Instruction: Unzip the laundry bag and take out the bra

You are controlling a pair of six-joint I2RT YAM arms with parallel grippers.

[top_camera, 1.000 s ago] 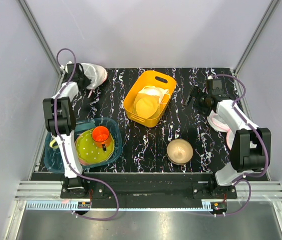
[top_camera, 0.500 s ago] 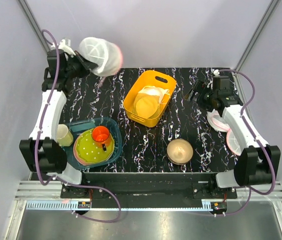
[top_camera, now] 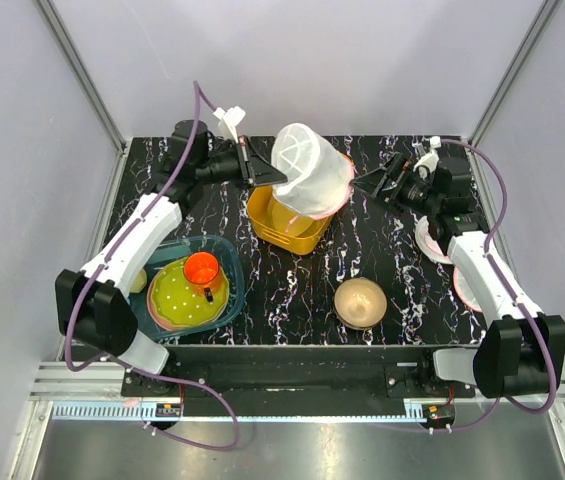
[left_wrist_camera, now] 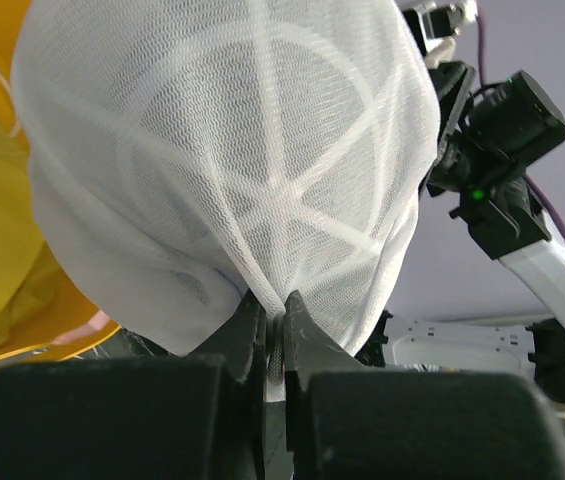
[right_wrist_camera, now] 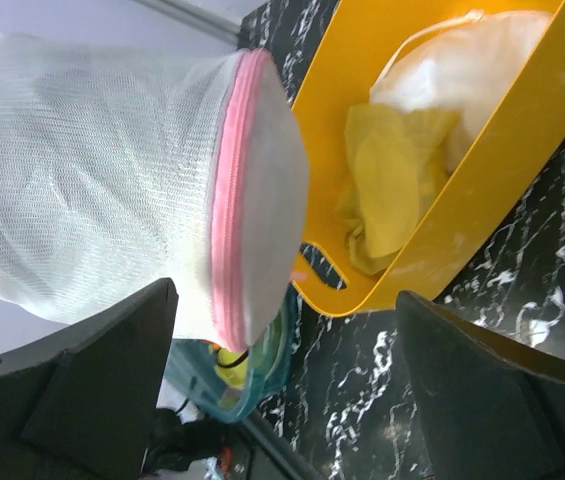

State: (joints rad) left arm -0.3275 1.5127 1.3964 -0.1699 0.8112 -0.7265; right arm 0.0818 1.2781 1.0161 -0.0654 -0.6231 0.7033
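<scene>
My left gripper (top_camera: pixel 259 173) is shut on the mesh of the white laundry bag (top_camera: pixel 310 171) and holds it in the air over the yellow basket (top_camera: pixel 282 228). In the left wrist view the fingers (left_wrist_camera: pixel 307 335) pinch a fold of the bag (left_wrist_camera: pixel 232 160). The bag's pink zip trim (right_wrist_camera: pixel 230 200) shows in the right wrist view and looks closed. My right gripper (top_camera: pixel 384 182) is open and empty, just right of the bag, not touching it. The bra is not in view.
The yellow basket (right_wrist_camera: pixel 482 160) holds yellow and white cloth. A tan bowl (top_camera: pixel 360 301) sits front centre. A teal bin (top_camera: pixel 224 262) at front left holds a green plate and an orange cup. Pink-rimmed white discs (top_camera: pixel 430 240) lie under my right arm.
My left gripper has carried the laundry bag from the back left corner rightwards to above the yellow basket. My right gripper has moved left towards the bag.
</scene>
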